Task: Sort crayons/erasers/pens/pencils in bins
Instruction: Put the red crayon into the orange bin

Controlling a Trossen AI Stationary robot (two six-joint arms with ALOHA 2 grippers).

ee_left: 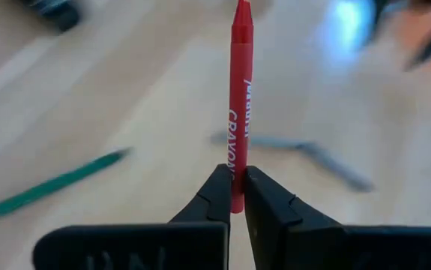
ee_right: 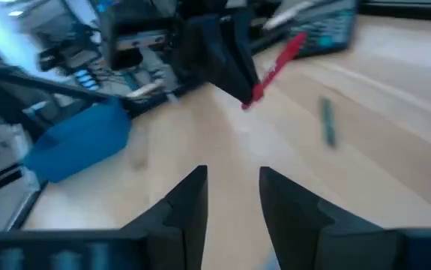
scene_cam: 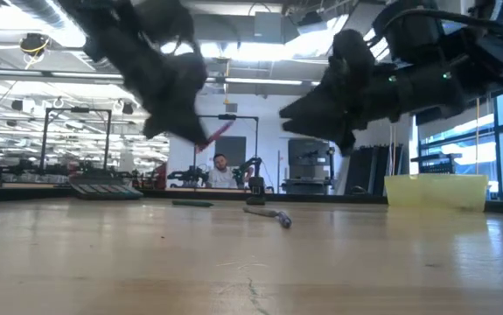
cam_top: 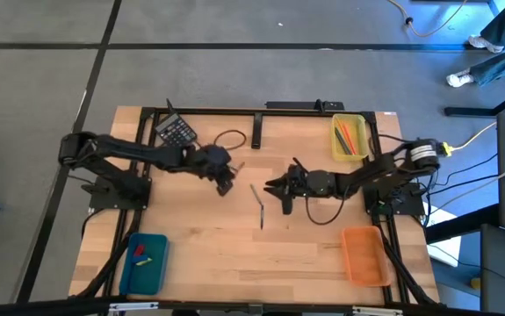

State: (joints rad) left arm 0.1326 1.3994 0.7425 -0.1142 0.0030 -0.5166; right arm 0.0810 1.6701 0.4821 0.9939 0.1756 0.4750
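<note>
Your left gripper [ee_left: 237,196] clamps 1 red crayon [ee_left: 238,105] short of the yellow bin [cam_top: 349,138]; right gripper [ee_right: 232,196] gapes empty; 2 pens [cam_top: 258,204] remain.

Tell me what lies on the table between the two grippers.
In the high view, a slim grey stick lies on the wood between the left gripper, shut on a red crayon, and the open right gripper. Nothing else lies there.

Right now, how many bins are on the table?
3: the yellow bin at the far right, the orange bin at the near right, and the teal-blue bin at the near left.
</note>
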